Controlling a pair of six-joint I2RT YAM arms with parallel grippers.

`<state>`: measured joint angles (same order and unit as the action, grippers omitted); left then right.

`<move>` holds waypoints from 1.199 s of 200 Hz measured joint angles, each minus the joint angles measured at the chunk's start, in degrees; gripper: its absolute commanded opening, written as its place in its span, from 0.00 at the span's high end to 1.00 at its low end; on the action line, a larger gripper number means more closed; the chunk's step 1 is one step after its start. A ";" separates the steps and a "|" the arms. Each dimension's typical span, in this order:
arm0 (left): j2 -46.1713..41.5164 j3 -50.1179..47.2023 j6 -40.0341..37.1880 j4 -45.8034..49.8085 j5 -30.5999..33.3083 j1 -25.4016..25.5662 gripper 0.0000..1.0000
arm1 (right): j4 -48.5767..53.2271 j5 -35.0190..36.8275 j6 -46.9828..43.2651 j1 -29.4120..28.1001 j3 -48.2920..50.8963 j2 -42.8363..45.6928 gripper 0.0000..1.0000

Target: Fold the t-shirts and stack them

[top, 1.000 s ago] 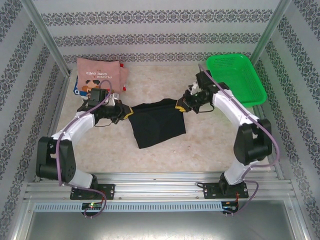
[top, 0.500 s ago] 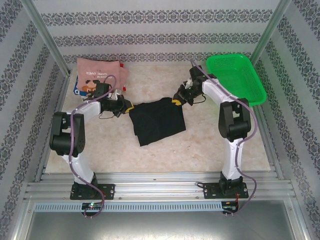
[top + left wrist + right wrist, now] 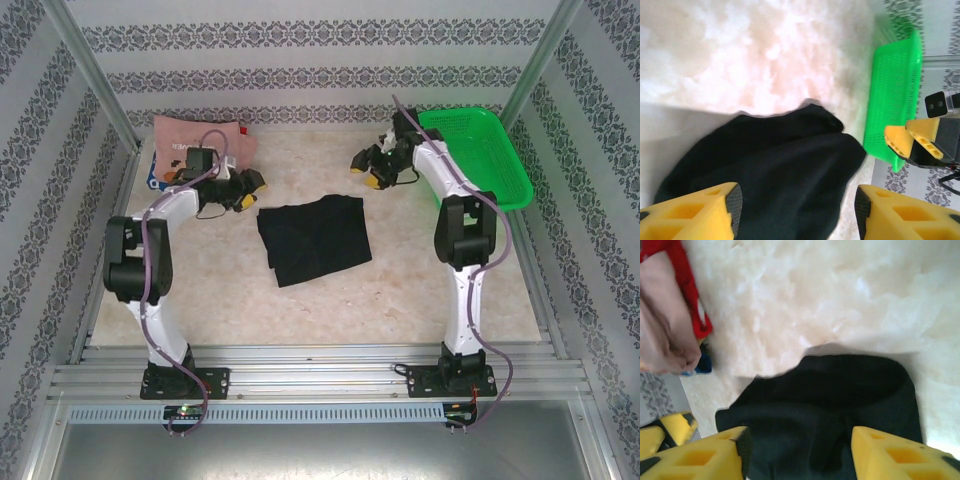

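Left gripper [image 3: 248, 190] and right gripper [image 3: 365, 170], jaws apart, clear of folded black t-shirt [image 3: 315, 238].

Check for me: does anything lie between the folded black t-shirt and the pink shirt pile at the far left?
The open left gripper sits on that line, just right of the pink t-shirt and apart from the black t-shirt. Otherwise bare table lies between them; the green basket is off at the far right.

A green plastic mesh basket [image 3: 480, 150] sits at the far right corner of the table [image 3: 420, 290], whose top is pale, cream and marbled. Grey-and-white patterned wallpaper [image 3: 300, 80] lines the surrounding walls. Slanted metal posts [image 3: 85, 70] rise at the far corners, and aluminium rails [image 3: 320, 375] run along the near edge.
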<state>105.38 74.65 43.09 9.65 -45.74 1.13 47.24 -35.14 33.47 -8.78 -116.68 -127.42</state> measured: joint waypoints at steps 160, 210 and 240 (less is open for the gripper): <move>-20.96 -35.98 7.58 -15.15 12.55 7.93 0.37 | -25.27 -4.42 4.28 -11.04 34.58 15.54 0.30; -20.28 -25.24 5.20 -10.71 18.78 10.12 0.50 | -22.18 -3.15 5.11 -9.14 33.40 15.65 0.33; -18.84 -16.79 4.15 -9.27 19.65 12.81 0.65 | -20.33 -2.80 4.50 -7.69 35.58 18.80 0.50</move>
<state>86.54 57.87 47.24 0.38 -26.09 13.93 26.92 -37.93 37.98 -16.47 -81.10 -108.62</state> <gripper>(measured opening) 0.399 0.575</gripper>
